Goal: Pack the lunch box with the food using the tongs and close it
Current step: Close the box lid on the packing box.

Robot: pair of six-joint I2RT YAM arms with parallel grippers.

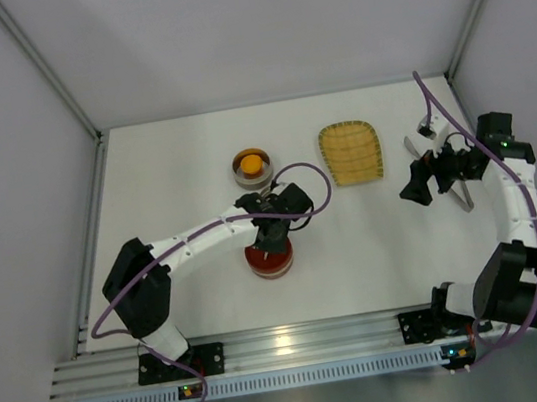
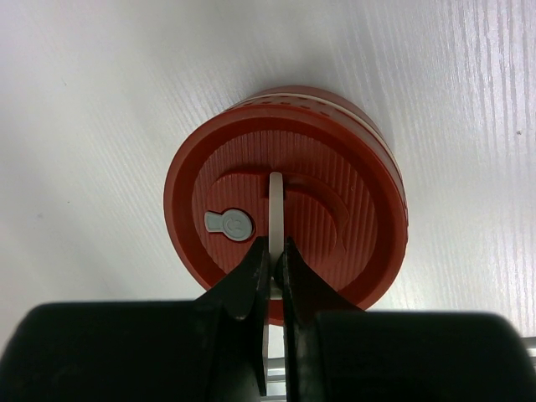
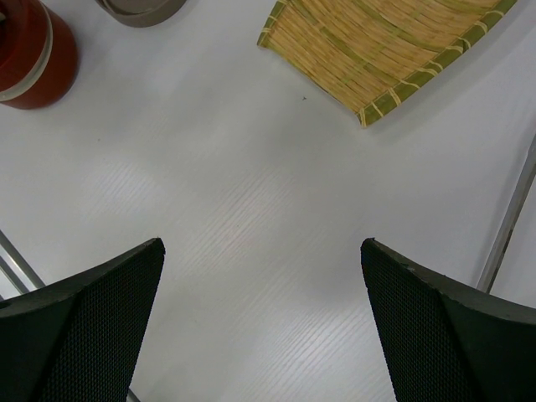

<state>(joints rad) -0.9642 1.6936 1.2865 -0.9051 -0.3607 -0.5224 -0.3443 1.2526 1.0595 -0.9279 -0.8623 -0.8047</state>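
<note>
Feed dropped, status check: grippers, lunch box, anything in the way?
Left fingers shut on white tab of red lid. Right fingers open, empty, near tongs. Orange food in open tin. No obstruction seen.

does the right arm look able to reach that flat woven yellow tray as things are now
Probably yes. The open right hand faces the flat woven yellow tray, and only bare white table lies between them.
</note>
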